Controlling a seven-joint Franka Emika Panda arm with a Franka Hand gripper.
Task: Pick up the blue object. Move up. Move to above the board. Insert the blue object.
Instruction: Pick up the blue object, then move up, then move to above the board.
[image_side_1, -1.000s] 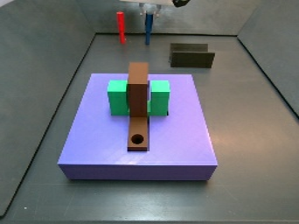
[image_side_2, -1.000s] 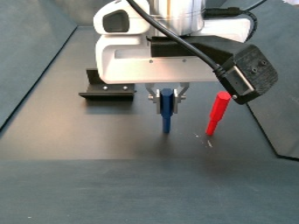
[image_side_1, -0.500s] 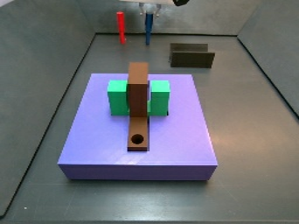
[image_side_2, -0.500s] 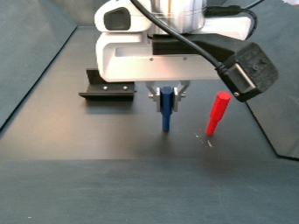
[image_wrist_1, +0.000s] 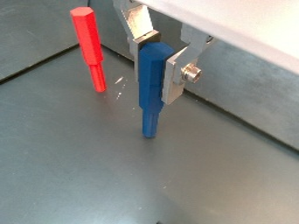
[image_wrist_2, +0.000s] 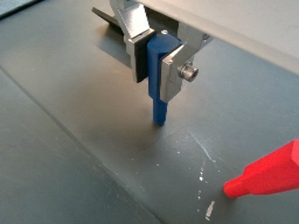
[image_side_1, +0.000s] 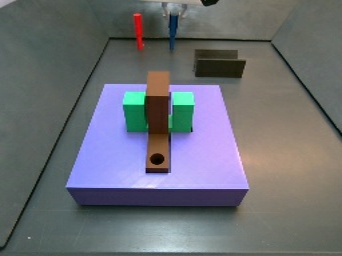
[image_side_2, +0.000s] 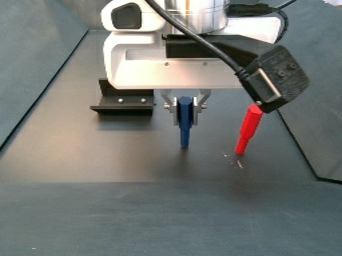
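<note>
Gripper at table's far edge pinches thin straight blue peg, which has prob. just lifted slightly, so pickup's done w/ move-up starting.

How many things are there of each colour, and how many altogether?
Blue: 1, the blue peg, clamped in the gripper at the back of the floor
Red: 1, the red peg
Brown: 1, the board
Green: 1, the green block
Purple: 1, the purple slab
Dark: 1, the fixture
Total: 6
</note>
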